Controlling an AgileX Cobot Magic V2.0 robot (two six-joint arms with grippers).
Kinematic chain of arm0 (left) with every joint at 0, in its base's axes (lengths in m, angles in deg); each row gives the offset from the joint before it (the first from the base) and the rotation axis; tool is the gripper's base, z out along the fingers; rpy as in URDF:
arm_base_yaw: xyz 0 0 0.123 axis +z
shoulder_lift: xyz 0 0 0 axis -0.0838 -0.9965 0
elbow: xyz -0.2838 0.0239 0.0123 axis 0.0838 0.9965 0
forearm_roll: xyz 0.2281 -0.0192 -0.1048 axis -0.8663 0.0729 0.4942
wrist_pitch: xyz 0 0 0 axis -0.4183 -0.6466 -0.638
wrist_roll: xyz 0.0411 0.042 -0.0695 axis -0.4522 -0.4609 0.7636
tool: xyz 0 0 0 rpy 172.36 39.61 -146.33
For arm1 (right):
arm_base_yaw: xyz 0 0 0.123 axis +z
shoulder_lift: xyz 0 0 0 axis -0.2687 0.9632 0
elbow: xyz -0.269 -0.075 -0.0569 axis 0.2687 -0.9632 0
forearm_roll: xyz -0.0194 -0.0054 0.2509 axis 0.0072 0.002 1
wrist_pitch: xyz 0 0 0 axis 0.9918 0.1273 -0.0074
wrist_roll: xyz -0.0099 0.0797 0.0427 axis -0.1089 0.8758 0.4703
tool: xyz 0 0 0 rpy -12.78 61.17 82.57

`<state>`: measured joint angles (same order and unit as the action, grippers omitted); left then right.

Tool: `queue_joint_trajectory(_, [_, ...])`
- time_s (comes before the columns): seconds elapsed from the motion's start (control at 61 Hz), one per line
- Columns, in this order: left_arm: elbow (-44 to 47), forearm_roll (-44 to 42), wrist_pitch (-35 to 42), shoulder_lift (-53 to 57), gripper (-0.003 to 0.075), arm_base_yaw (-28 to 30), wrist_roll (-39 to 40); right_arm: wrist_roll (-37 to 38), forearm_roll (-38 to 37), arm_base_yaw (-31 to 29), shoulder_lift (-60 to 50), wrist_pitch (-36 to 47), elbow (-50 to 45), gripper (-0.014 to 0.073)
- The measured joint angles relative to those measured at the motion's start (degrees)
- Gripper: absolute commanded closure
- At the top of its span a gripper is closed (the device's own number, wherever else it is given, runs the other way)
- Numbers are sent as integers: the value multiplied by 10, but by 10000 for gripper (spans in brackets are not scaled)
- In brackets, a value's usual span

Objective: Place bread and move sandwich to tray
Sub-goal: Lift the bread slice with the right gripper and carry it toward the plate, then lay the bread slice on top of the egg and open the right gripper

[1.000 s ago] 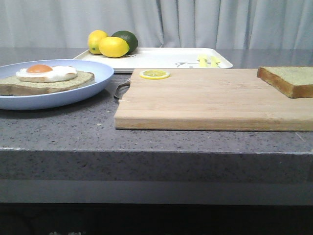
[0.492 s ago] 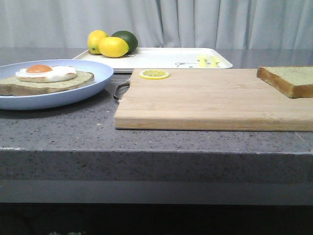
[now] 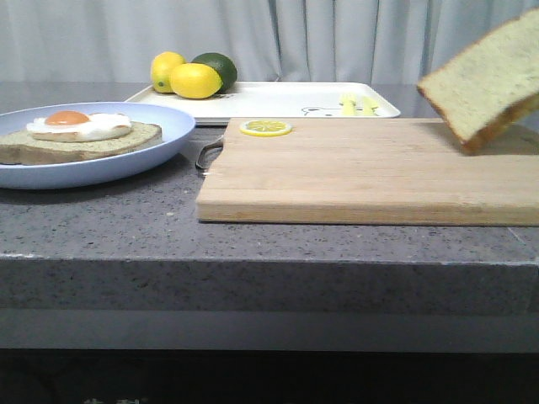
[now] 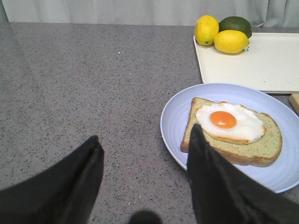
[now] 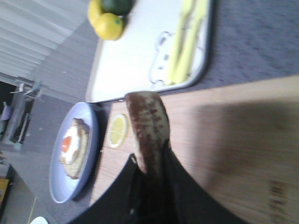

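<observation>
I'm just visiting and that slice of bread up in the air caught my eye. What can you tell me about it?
The bread is a thick square slice with a speckled greenish-tan face and a dark brown crust. It hangs tilted above the right end of the wooden board, clear of its surface. In the right wrist view the right pincer is shut on the bread's crust edge; nothing else touches it.

A kitchen-style counter staged for food preparation: a speckled grey stone worktop (image 3: 126, 227) carries a wooden cutting board (image 3: 354, 172) near its front edge, a pale blue plate (image 3: 160, 135) toward the left, and lemons (image 3: 195, 81) before grey curtains (image 3: 337, 38).
</observation>
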<state>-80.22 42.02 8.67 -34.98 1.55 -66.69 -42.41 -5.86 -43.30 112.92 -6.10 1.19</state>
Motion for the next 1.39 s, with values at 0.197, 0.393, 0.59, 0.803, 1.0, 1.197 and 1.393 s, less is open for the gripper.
queue_joint_trajectory(0.197, [0, 0, 0, 0, 330, 0, 0, 0, 108, 119, -13, 1, 0, 516])
queue_joint_trajectory(0.393, [0, 0, 0, 0, 330, 0, 0, 1, 203, 268, -13, 25, -1, 516])
queue_joint_trajectory(0.59, [0, 0, 0, 0, 330, 0, 0, 3, 244, 447, -12, 214, 10, 516])
queue_joint_trajectory(0.803, [0, 0, 0, 0, 330, 0, 0, 7, 261, 602, 6, 475, 70, 516])
queue_joint_trajectory(1.0, [0, 0, 0, 0, 330, 0, 0, 62, 277, 661, 75, 565, 164, 516])
queue_joint_trajectory(1.197, [0, 0, 0, 0, 330, 0, 0, 94, 280, 668, 149, 572, 218, 516])
queue_joint_trajectory(1.393, [0, 0, 0, 0, 330, 0, 0, 91, 280, 668, 167, 582, 213, 513])
